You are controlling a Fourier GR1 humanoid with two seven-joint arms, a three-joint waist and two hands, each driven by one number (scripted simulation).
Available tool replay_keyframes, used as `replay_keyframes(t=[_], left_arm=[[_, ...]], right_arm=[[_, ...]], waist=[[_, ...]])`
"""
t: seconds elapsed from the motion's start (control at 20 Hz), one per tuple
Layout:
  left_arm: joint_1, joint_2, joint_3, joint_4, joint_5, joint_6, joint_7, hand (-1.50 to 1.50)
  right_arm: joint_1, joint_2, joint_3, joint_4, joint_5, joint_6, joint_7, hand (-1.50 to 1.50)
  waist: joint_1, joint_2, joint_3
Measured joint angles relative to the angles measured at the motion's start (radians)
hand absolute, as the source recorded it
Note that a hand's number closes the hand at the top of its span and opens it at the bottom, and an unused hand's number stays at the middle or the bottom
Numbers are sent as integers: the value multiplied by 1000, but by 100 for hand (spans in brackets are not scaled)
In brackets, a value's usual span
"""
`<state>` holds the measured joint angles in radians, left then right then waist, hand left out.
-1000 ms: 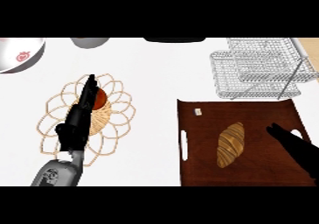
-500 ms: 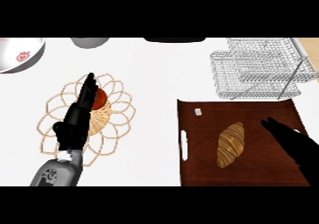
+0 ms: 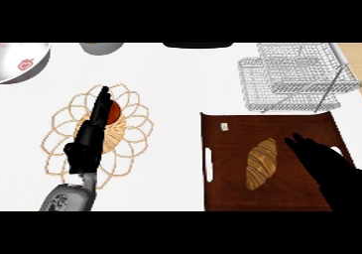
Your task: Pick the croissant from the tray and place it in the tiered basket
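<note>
The croissant [image 3: 261, 163] was a long, narrow pastry, golden brown with darker bands running across it, tapering to a point at each end. It lay slightly tilted on the dark brown tray [image 3: 227, 198], roughly in the tray's middle, its upper tip leaning toward the right. A small pale tag-like mark sat near the tray's upper left corner, and a white slot handle showed on its left rim.

The right hand [image 3: 320, 159] came in from the lower right over the tray, its fingers straight and held close together, pointing up and to the left. The fingertips lay just beside the croissant's upper right end — near it, but with a strip of bare tray between them, so nothing was held.

The tiered basket [image 3: 297, 77], a silvery wire frame of two stepped levels, stood just beyond the tray's far edge, at the upper right of the white counter [image 3: 176, 89].

The left hand [image 3: 90, 144] lay over a woven wire trivet [image 3: 132, 124] of looping petals at the left, fingers stretched straight and together, pointing away from the robot; a reddish round patch showed beside the fingertips. A white bowl [image 3: 19, 62] with a red strawberry mark sat at the far left corner, and a grey bowl [image 3: 101, 48] — cut off by the top edge — beside it.
</note>
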<state>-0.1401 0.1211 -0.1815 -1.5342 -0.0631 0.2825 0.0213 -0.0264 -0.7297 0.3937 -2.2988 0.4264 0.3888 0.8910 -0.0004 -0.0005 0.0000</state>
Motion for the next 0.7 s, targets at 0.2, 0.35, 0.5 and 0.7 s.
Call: replay_keyframes(t=[0.2, 0.35, 0.5, 0.7], left_arm=[[3, 1, 12, -11, -1, -18, 13, 0], [9, -12, 14, -13, -15, -15, 7, 0], [2, -21, 24, 5, -23, -22, -5, 0], [-8, -31, 33, 0, -40, -25, 6, 0]], right_arm=[[-2, 39, -20, 58, 58, 16, -11, -150], [1, 79, -43, 93, 91, 26, -21, -150], [38, 100, -77, 116, 112, 37, -67, -150], [46, 145, -114, 163, 122, 69, -114, -150]], waist=[[0, 0, 0], [0, 0, 0], [-2, 0, 0], [-1, 0, 0]])
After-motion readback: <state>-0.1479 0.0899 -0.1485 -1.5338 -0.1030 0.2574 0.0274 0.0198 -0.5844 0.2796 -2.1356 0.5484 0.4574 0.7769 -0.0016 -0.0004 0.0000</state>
